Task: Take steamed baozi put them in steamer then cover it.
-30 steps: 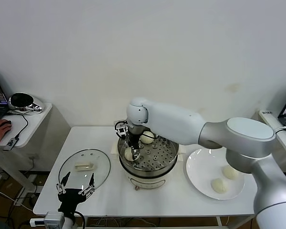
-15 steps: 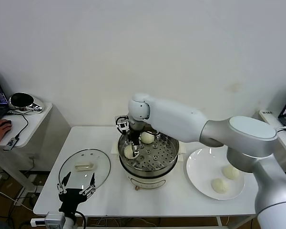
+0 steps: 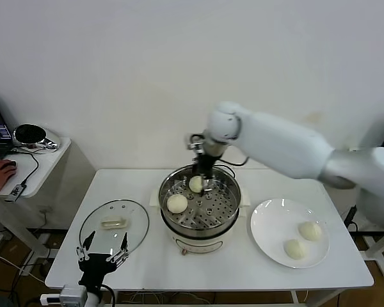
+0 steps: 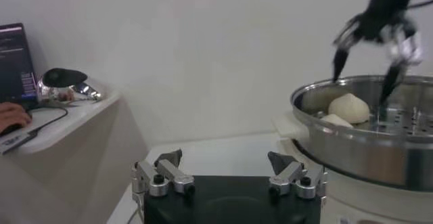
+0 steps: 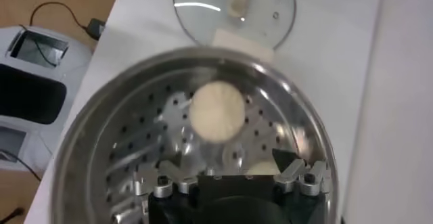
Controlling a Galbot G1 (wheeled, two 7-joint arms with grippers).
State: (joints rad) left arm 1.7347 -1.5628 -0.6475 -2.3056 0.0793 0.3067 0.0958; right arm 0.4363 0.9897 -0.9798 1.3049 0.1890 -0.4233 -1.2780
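Observation:
The shiny steel steamer stands mid-table on its cream base. Two baozi lie on its perforated tray: one at the left, one at the back. Two more baozi lie on the white plate to the right. My right gripper hangs open and empty over the steamer's back rim, just above the back baozi. In the right wrist view the left baozi lies ahead of the open fingers. My left gripper is open and parked at the table's front left.
The glass lid with its cream handle lies flat on the table left of the steamer. A side table with a laptop, a mouse and a person's hand stands at far left. A wall runs behind the table.
My right gripper let go of the left baozi, rose out of the steamer and swung right toward its back rim. The arm swept right with it. The left arm stayed still.

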